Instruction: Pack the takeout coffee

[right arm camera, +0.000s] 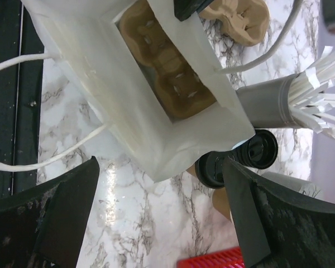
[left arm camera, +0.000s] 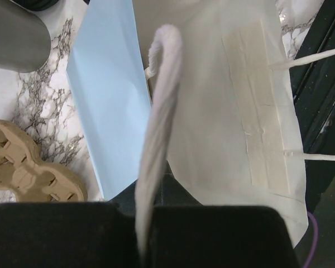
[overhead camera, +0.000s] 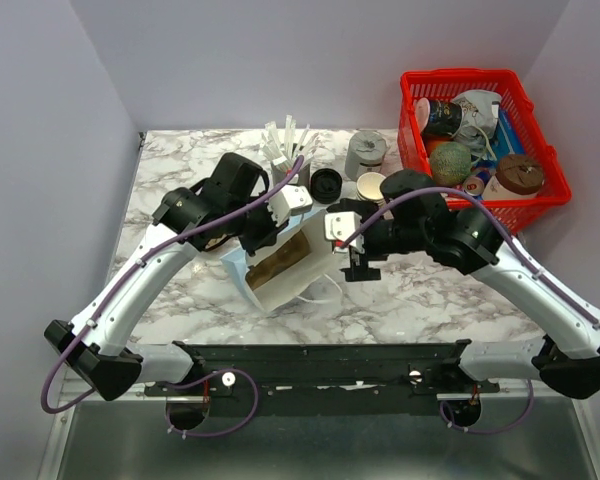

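Observation:
A white and light-blue paper bag point(overhead camera: 270, 285) stands a little tilted mid-table with its mouth open. A brown pulp cup carrier point(right arm camera: 167, 72) sits inside it. My left gripper point(overhead camera: 280, 215) is shut on the bag's white rope handle point(left arm camera: 156, 111), which runs down between the black fingers. My right gripper point(overhead camera: 355, 265) is open just right of the bag, holding nothing. The takeout coffee point(right arm camera: 211, 170) shows its black lid and a strip of tan side, partly hidden behind my right finger. In the top view the right arm hides it.
A stack of black lids point(overhead camera: 326, 184) and a lidless cream cup stack point(overhead camera: 371, 186) stand behind the bag. A grey holder of white straws point(overhead camera: 290, 160) and a grey canister point(overhead camera: 365, 155) are nearby. A second pulp carrier point(left arm camera: 28, 167) lies beside the bag. A red basket point(overhead camera: 480, 80) is far right.

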Available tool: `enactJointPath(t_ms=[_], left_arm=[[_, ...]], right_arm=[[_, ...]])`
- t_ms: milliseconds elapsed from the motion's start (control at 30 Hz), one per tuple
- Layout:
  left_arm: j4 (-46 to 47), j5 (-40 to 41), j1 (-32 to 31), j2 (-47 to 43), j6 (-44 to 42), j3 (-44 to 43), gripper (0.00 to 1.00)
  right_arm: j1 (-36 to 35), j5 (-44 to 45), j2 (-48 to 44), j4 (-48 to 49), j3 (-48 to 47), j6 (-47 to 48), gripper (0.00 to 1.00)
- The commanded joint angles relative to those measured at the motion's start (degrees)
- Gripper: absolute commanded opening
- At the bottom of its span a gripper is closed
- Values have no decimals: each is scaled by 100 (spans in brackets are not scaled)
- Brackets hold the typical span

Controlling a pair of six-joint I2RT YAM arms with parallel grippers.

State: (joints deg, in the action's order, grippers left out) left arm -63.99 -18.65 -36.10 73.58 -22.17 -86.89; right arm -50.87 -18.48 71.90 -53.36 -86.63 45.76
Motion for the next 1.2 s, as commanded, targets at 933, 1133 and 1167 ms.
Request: enactJointPath(t_ms=[933, 1133, 1167], left_arm=[[466, -1193, 1992, 482, 890, -434, 63], [510, -1492, 2274, 508, 1066, -364, 74], [510, -1518, 2291, 508, 1075, -364, 74]], right_arm=[[2582, -1756, 3972, -1000, -2744, 460, 99], [2574, -1237, 4490, -1238, -3018, 856, 100], [2574, -1124, 4508, -1203, -2983, 856, 100]])
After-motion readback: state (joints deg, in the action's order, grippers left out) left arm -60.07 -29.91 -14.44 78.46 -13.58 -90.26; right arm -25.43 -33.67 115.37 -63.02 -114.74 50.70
